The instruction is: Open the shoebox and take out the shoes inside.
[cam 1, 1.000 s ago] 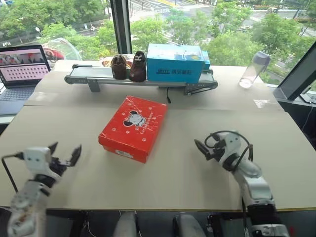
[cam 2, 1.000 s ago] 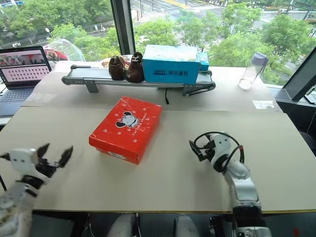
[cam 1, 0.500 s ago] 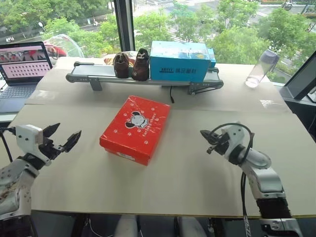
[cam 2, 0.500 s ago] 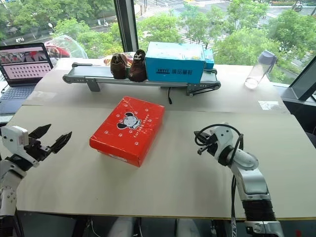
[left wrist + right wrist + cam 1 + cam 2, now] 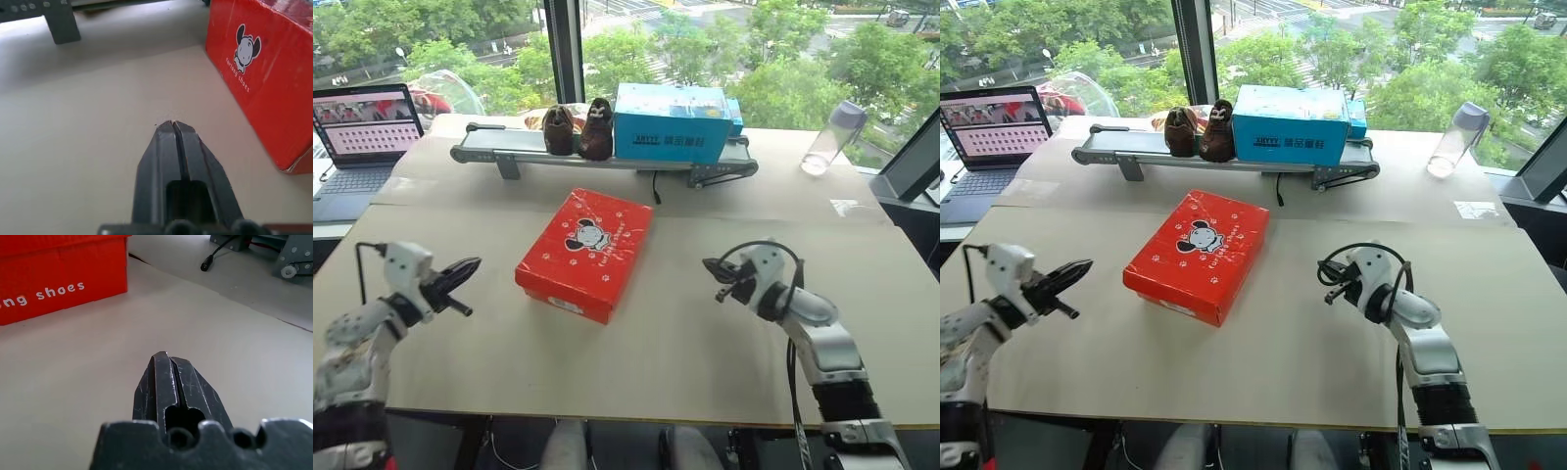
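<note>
Jaws of the left gripper (image 5: 460, 268) and right gripper (image 5: 713, 266) are pressed shut on nothing, flanking the shoebox (image 5: 586, 253) mid-tabletop (image 5: 656, 343), apart from it. Its lid remains closed; opening and shoe removal remain.

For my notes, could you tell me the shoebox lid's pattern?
Red shoebox lid: white paw prints, cartoon mouse; left eye view.

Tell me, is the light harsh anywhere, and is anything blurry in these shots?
Eye views: soft daylight from the windows, faint shadow under the red shoebox, gentle sheen on the table. Left wrist view: the shut left gripper looks sharp, the far conveyor leg soft. Right wrist view: the shut right gripper is crisp, the cable plug slightly blurred.
</note>
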`<action>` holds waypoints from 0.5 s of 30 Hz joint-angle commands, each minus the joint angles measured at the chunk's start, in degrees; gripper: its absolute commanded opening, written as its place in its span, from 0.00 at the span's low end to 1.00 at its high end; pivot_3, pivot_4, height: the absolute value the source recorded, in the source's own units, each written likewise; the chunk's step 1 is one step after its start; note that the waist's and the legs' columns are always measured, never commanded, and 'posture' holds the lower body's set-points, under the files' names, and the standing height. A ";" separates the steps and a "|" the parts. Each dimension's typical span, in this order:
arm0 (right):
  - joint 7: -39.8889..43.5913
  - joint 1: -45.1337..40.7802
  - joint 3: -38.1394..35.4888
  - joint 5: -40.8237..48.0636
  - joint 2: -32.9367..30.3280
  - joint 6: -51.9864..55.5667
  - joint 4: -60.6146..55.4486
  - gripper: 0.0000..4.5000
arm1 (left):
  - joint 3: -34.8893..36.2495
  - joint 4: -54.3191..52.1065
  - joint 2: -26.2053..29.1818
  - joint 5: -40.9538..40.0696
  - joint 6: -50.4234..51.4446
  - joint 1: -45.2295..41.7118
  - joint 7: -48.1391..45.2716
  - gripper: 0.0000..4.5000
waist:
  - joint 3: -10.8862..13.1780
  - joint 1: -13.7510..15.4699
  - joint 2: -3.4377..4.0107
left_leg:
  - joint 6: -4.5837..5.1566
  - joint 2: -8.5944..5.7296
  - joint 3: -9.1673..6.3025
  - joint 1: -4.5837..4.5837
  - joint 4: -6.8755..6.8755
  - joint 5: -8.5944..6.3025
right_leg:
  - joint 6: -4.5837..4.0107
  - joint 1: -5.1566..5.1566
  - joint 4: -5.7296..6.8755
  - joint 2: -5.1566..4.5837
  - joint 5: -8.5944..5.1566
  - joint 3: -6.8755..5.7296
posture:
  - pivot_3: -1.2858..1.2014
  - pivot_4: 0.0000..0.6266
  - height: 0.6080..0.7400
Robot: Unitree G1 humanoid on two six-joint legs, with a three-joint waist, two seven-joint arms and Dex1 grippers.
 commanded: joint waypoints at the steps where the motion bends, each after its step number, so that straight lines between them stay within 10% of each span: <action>1: -1.20 -4.30 3.01 -3.22 1.48 -0.07 3.95 0.00 | -6.66 7.79 -2.15 5.28 -4.90 -7.82 -2.30 0.02 | 0.00 0.00 0.00 | 0.01 -0.01 0.00 0.01 0.05 0.01 | 0.01 0.04 0.00 0.00 0.02 0.00 | 0.52 0.24 1.00; 15: -1.30 -17.27 9.36 -9.11 9.41 -3.37 20.12 0.00 | -19.14 26.33 -12.62 14.42 -18.23 -24.24 -10.19 0.02 | 0.04 0.05 -0.03 | 0.07 -0.08 -0.03 -0.24 0.50 0.07 | 0.30 -0.13 0.67 0.10 -0.08 0.13 | 0.52 0.24 1.00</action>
